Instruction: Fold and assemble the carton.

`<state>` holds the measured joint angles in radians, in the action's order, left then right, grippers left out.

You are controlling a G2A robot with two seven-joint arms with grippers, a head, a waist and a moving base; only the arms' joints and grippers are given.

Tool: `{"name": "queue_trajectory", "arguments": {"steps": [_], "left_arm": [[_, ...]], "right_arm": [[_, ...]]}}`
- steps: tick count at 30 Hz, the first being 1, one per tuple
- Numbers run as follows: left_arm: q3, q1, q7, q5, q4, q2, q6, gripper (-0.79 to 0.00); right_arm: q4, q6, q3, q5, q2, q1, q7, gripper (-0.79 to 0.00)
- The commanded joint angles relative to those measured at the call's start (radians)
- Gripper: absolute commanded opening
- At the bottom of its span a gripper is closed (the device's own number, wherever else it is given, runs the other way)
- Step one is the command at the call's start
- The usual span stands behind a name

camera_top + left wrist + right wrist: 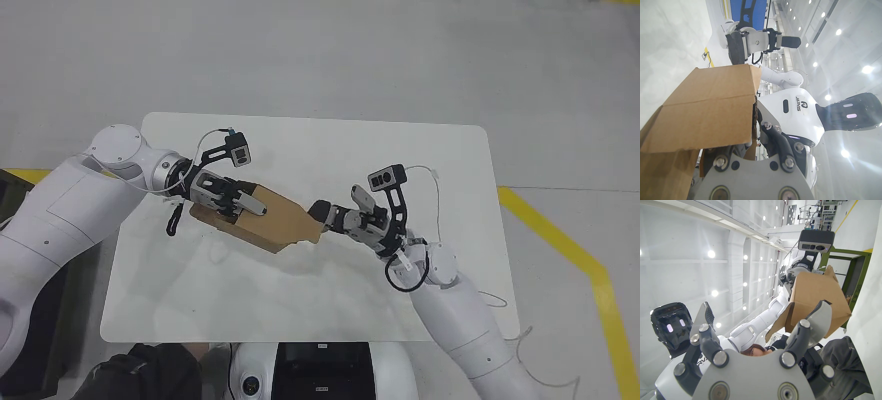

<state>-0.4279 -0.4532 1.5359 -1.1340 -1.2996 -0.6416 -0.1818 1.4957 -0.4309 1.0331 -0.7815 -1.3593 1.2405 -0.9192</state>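
Brown cardboard carton [270, 218] sits over the middle-left of the white bench [400, 290], lying on a diagonal between the two grippers. It looks lifted off the surface, with ceiling behind it in the right wrist view [815, 291]. It is partly formed: the side panels are squared up, and one end flap hangs loose at the end facing the right arm. The creased panel and a ragged flap edge are close up in the left wrist view [706, 106].

Left gripper [240, 200] is at the carton's far-left end, clamped onto a carton wall, with one finger lying along the top panel.

Right gripper [322, 212] is at the opposite end, by the carton's lower-right corner. Its fingers are spread wide with nothing held [763, 306], and one finger [819, 317] overlaps the carton's near corner; contact is unclear. From the left wrist view it shows beyond the carton's top edge, pads apart [764, 44].
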Motion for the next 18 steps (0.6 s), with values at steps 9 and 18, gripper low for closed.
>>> {"name": "queue_trajectory", "arguments": {"steps": [9,18], "left_arm": [[0.0,0.0,0.0,0.0,0.0,0.0,0.0,-0.785],[0.0,0.0,0.0,0.0,0.0,0.0,0.0,-0.785]], "right_arm": [[0.031,0.11,0.01,-0.042,0.005,0.022,-0.013,0.0],[0.043,0.111,-0.01,-0.048,0.001,0.032,-0.01,0.0]]}}
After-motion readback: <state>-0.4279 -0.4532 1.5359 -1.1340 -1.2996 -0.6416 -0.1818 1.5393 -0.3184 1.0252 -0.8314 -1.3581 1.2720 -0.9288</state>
